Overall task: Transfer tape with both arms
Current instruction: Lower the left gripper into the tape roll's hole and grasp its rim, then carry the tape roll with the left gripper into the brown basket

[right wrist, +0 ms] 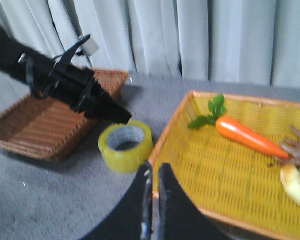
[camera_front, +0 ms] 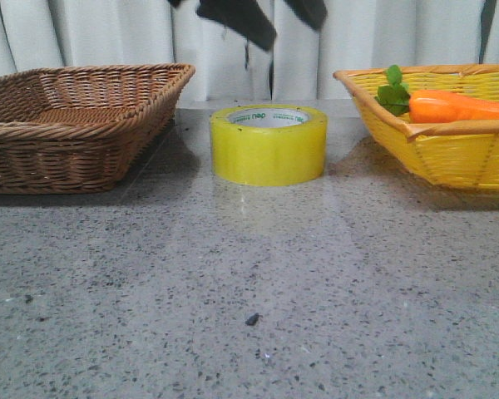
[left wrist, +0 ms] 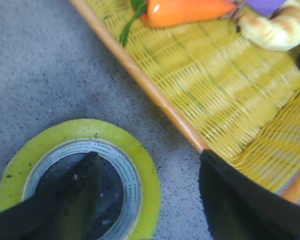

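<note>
On a speckled grey table [camera_front: 249, 283], the tape [camera_front: 269, 144], a wide yellow roll with a white core printed in green letters, lies flat between a brown wicker basket [camera_front: 75, 125] on the robot's left and a yellow wicker basket [camera_front: 449, 137] on its right, touching neither. Above the roll, the left gripper [left wrist: 147, 192] hangs with its dark fingers spread wide; the left wrist view shows one finger [left wrist: 72, 200] over the roll's hollow centre and the other over the rim of the yellow basket, neither visibly pressing the tape. From the right wrist view, the left arm [right wrist: 55, 80] reaches in over the brown basket toward the tape. The right gripper [right wrist: 152, 200] hovers by the yellow basket's near rim, apart from the roll, its two fingers drawn nearly together with only a thin slit between them and nothing held. An orange carrot [right wrist: 250, 137] with green leaves lies inside the yellow basket.
</note>
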{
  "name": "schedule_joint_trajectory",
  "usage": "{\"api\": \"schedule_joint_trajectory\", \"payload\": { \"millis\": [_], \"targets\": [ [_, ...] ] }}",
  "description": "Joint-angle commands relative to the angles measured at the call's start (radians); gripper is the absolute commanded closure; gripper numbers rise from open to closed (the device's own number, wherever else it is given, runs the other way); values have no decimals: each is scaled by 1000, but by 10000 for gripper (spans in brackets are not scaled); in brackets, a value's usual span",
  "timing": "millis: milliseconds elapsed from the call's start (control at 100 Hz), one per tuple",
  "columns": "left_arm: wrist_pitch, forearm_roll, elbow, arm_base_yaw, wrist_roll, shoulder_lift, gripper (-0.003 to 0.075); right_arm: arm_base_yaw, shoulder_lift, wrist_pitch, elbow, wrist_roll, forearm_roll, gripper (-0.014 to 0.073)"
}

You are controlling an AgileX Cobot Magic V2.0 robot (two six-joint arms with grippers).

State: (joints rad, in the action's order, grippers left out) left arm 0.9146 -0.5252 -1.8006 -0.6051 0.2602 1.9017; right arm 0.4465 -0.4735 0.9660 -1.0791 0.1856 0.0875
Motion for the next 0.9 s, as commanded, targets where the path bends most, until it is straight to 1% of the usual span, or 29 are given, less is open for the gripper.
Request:
{"api": "schedule_joint_trajectory", "payload": {
  "millis": [0, 50, 90, 190, 260, 670, 820, 890],
  "targets": [
    [6, -29, -76, 0, -22, -5, 271, -6, -19, 8, -20, 5, 22, 660],
    [2, -15, -78, 0, -27, 7, 235, -6, -19, 38, -20, 5, 22, 660],
    [-1, 3, -78, 0, -32, 15, 221, -6, -19, 54, -20, 5, 22, 660],
    [1, 58, -78, 0, -63, 35, 220, -6, -19, 65, -20, 5, 22, 660],
    [8, 69, -78, 0, -85, 54, 220, -6, -19, 60, -20, 5, 23, 660],
    [14, 49, -78, -6, -87, 114, 223, -6, -22, 31, -18, 5, 73, 660],
    [14, -34, -80, -13, -87, 129, 229, -6, -22, 31, -18, 5, 80, 660],
    [12, -44, -80, -24, -85, 129, 228, -6, -22, 31, -18, 5, 82, 660]
  ]
}}
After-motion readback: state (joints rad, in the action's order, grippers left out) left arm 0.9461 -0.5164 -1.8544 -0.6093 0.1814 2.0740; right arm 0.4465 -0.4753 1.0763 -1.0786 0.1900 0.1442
